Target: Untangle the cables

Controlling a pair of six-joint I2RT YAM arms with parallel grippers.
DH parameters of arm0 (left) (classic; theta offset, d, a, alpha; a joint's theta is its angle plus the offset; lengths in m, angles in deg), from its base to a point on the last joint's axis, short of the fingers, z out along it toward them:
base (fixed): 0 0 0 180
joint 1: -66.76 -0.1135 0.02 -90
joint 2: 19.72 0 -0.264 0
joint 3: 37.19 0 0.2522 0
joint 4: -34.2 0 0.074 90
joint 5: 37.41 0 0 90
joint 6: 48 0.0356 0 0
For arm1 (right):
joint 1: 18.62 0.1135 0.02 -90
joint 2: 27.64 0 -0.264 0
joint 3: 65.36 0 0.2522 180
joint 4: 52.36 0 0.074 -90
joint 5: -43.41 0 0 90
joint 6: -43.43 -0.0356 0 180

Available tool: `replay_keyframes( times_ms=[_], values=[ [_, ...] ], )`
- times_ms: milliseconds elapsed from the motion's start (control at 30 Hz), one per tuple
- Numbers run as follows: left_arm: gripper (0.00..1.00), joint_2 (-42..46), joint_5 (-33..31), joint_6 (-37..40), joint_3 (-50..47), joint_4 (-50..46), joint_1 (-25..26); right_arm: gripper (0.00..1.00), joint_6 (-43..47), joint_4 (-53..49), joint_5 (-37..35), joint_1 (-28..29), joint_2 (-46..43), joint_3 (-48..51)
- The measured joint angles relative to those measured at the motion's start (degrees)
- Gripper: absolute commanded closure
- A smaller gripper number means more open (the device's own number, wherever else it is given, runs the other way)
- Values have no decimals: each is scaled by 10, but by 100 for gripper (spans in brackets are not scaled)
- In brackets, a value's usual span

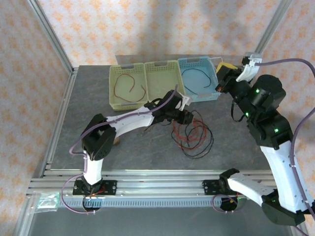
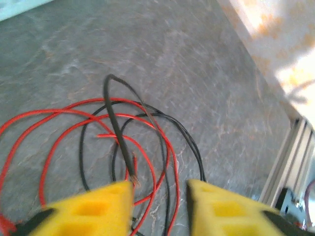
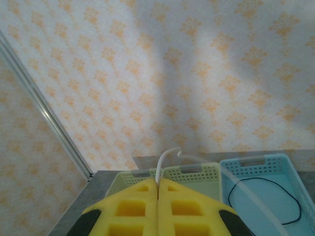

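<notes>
- The left fingers (image 2: 123, 199) stand partly apart low over the grey tabletop (image 2: 197, 59). A plain gap shows between the two yellow pads, and they have hold of nothing that I can make out.
- Just under and ahead of them lies the tangle of red and black cables (image 1: 194, 135), its loops crossing one another. One black strand runs through the gap beneath the fingers.
- A thicker dark strand (image 2: 115, 128) runs away from the left-hand pad, over the red loops. Its frayed end lies just beside that fingertip (touching or not, I cannot tell).
- The right fingers (image 3: 158, 196) are pressed tight together, raised well above the tabletop. They pinch a whitish cable (image 3: 161, 164), which curls up out of their tips.
- Below and beyond those tips stands a row of baskets:
  - The blue basket (image 3: 275, 160), off to their right, holds a loose black cable (image 3: 263, 178).
  - A pale green basket (image 3: 197, 169) sits straight ahead.
  - Another green basket (image 1: 114, 86), furthest left, holds a reddish cable (image 1: 130, 75).
- The left arm (image 1: 133, 118) lies across the tabletop between the baskets and the tangle.
</notes>
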Motion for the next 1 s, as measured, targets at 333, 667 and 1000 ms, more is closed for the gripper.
replay_keyframes(
  times_ms=[333, 667, 1000],
  values=[
    [44, 235, -202, -53, -164, 61, -43, 100, -15, 8, 10, 0, 86, 10],
    [46, 303, -328, -92, -224, 48, -91, 100, -30, 71, 79, 0, 237, 24],
    [39, 388, -359, -140, -280, 35, -136, 100, -24, 116, 120, 0, 407, 4]
  ],
)
